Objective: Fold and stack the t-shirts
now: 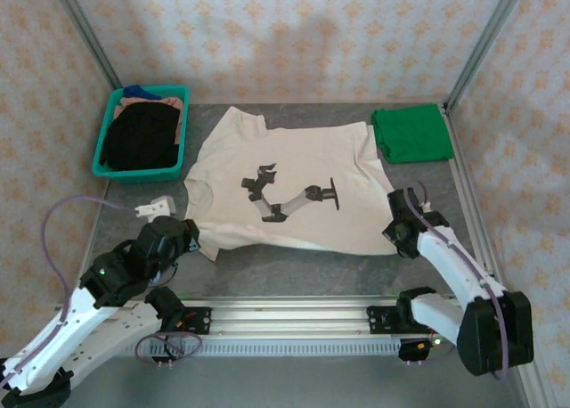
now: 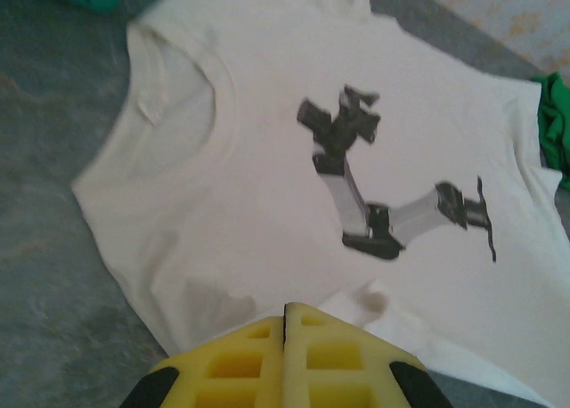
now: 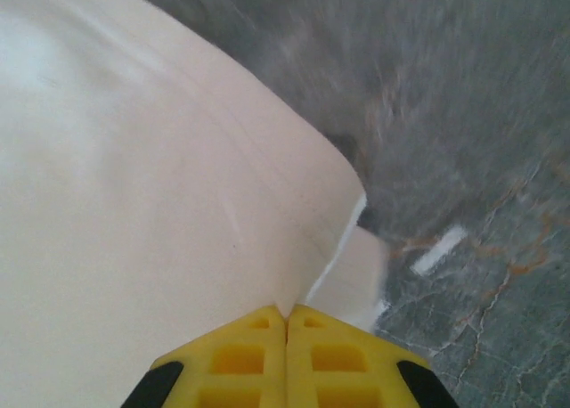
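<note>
From above, the cream t-shirt (image 1: 303, 145) lies spread flat on the table (image 1: 294, 270), stretching away from both pincers. The left pincer (image 1: 189, 232) sits at its near sleeve corner and the right pincer (image 1: 398, 232) at its near hem corner. The folded green t-shirt (image 1: 410, 134) rests well beyond the right pincer, and a teal basket (image 1: 134, 175) well beyond the left. In the left wrist view, the left pincer (image 2: 286, 312) has its yellow fingers pressed together with the cloth's edge running under the tips, and the black print (image 2: 347, 194) lies ahead and slightly right; it looks pinched on the shirt. In the right wrist view, the right pincer (image 3: 287, 314) is closed on a corner, with creases drawing up to its tips. The cloth looks light, limp and likely to sag, so corners and seams are the sound holds.
</note>
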Robot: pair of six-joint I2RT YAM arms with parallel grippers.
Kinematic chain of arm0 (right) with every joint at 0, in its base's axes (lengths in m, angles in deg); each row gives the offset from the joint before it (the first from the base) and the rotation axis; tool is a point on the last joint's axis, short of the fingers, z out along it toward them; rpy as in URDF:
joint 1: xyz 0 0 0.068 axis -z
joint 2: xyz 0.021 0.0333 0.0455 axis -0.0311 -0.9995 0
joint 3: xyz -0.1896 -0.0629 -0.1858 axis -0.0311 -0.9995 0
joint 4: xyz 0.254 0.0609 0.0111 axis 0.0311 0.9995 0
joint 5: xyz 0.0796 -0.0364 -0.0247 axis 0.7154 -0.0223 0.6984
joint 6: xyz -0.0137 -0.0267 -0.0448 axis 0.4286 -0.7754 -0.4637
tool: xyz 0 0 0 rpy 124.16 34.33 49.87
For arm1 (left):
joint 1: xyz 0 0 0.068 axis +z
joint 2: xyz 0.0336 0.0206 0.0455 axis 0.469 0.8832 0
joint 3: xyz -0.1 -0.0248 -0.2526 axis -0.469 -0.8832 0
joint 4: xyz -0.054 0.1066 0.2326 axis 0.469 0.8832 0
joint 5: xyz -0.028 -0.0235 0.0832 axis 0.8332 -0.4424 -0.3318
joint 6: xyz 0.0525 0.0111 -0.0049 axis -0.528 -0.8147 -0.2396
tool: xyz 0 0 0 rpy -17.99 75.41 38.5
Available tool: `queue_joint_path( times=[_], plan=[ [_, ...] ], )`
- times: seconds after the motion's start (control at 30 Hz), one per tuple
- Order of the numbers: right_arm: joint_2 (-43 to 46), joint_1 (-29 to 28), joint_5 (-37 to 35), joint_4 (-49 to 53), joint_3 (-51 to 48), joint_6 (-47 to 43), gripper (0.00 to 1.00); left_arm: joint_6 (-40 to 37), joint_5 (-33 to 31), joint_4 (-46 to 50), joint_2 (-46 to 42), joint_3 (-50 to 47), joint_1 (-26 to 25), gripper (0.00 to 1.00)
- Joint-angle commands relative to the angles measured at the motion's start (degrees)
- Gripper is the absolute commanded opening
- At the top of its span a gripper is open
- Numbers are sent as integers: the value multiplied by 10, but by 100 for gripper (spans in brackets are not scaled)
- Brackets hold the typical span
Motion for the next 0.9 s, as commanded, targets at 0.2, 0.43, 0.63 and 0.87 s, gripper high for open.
queue_joint_path(
  times=[0.2, 0.43, 0.63, 0.87],
  plan=[
    [-62, 3, 25, 33, 142, -93, 0, -168, -131, -72, 146, 85, 22, 0],
    [-248, 4, 13, 29, 280, -164, 0, -231, 23, -160, 309, 126, 180, 0],
    [-393, 4, 22, 21, 375, -199, 3, -250, 72, -196, 424, 156, 225, 0],
    [-483, 10, -23, 53, 448, -220, 5, -268, 95, -200, 521, 209, 249, 0]
  ],
)
